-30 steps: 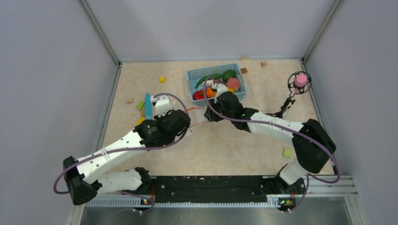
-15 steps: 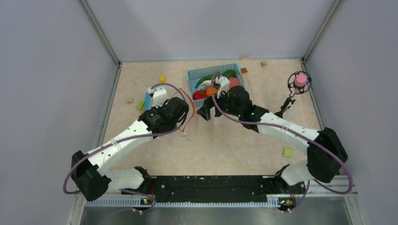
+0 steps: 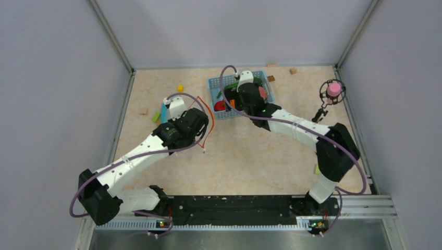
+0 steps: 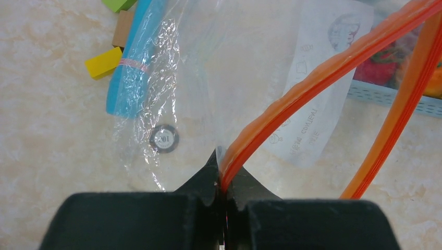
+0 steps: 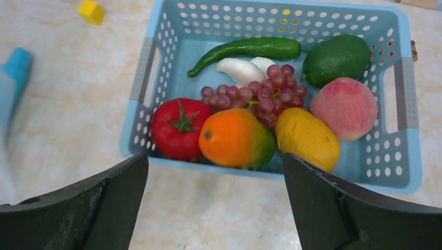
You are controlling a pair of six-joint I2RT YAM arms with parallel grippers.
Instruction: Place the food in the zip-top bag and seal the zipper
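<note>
**A:** The zip-top bag (image 4: 198, 62) sits at nine o'clock on the table (image 3: 250, 161), mouth pulled apart, and no food shows inside it!

**B:** Right. The left gripper (image 4: 221, 190) is pinched tight on the zipper (image 4: 312, 78). It has one orange-red lip, and the other lip swings free beside it.

**A:** And the food (image 5: 266, 99)?

**B:** All in the blue basket (image 5: 271, 13), up at twelve o'clock. Inside it, the tomato (image 5: 177, 127) is at eight, the orange (image 5: 234, 138) at six and the mango (image 5: 307, 138) at five. The peach (image 5: 346, 107) is at three, the avocado (image 5: 336, 58) at one, the chili (image 5: 250, 48) along twelve, and the grapes (image 5: 276, 88) are dead centre.

**A:** Right gripper (image 5: 216, 161)?

**B:** Jaws spread wide, nothing in them, hanging over the basket's near rim. By my reckoning we're at the very start: every piece to load, then the seal to run.

**A:** Any writing?

**B:** A round sticker (image 4: 164, 139) on the bag reads "301", I think. There's also a white printed panel (image 4: 318, 104), but it shows mirrored through the plastic, so I can't read it.
</note>
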